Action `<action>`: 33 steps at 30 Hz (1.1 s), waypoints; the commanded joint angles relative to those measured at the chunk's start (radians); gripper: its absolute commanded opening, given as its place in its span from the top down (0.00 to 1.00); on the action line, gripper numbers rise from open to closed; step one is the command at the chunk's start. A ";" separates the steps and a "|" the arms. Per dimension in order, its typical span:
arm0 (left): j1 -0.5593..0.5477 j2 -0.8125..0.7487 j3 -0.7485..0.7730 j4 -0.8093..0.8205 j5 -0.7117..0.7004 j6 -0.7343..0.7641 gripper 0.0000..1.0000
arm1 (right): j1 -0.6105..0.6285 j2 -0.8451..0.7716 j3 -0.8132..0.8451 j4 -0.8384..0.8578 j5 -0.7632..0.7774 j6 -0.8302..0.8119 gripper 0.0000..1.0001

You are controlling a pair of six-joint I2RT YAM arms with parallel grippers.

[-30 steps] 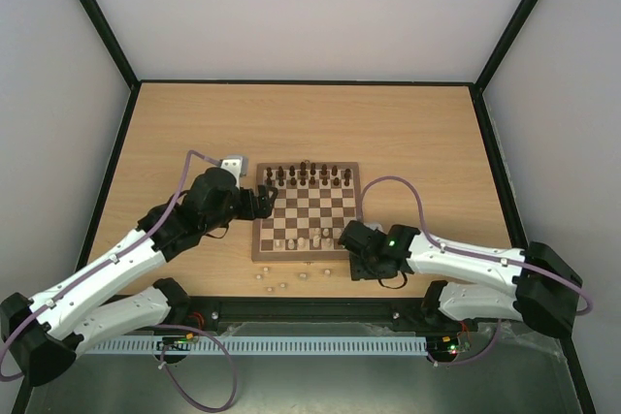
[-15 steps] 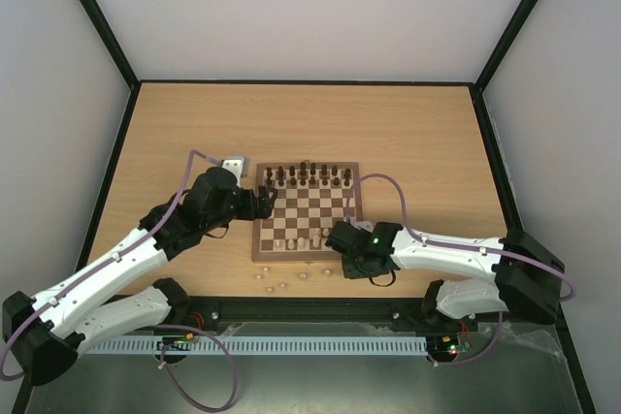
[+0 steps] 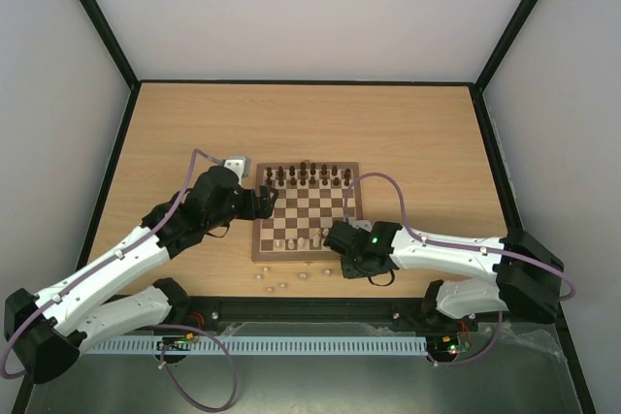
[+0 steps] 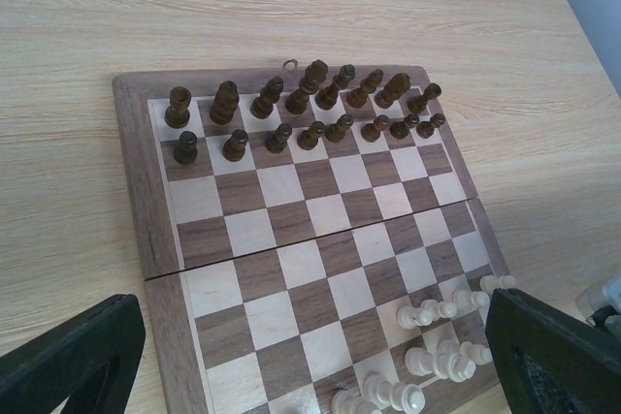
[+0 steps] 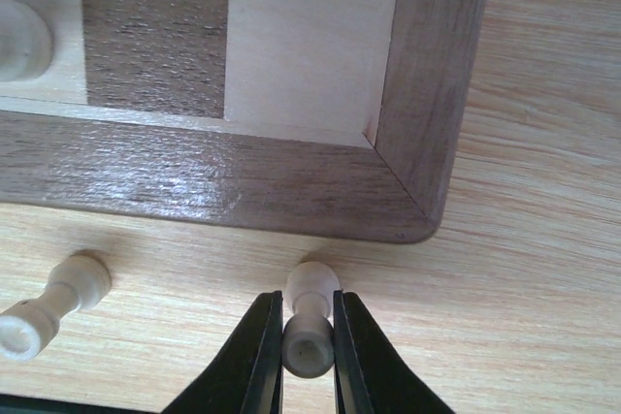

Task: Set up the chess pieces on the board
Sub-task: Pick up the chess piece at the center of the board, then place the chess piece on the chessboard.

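Wooden table [image 3: 408, 133] carried board [image 3: 307, 212]. Right gripper [image 5: 309, 336] clamped on standing pale piece [image 5: 312, 288] off board's 5 o'clock corner, likely for lifting onto square. Left gripper [image 3: 262, 199] gaped wide, empty, at 9 o'clock.

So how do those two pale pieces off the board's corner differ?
The pale piece nearest the corner is pinched in the right end effector; the pale piece to its left stands free. Both stand upright. Both are on the table, off the board.
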State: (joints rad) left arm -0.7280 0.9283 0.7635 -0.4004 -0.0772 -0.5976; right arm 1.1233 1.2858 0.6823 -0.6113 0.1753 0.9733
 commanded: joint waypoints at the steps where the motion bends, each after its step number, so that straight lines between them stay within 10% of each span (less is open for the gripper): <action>1: 0.006 0.004 -0.004 0.018 0.011 0.010 0.01 | 0.011 -0.041 0.039 -0.103 0.037 0.012 0.89; 33: 0.007 0.020 0.018 0.001 -0.006 0.010 0.01 | 0.009 -0.077 0.118 -0.196 0.098 -0.015 0.88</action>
State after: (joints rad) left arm -0.7277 0.9455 0.7635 -0.4007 -0.0784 -0.5938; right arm 1.1263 1.2030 0.7563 -0.7227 0.2245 0.9684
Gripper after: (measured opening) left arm 0.992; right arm 0.121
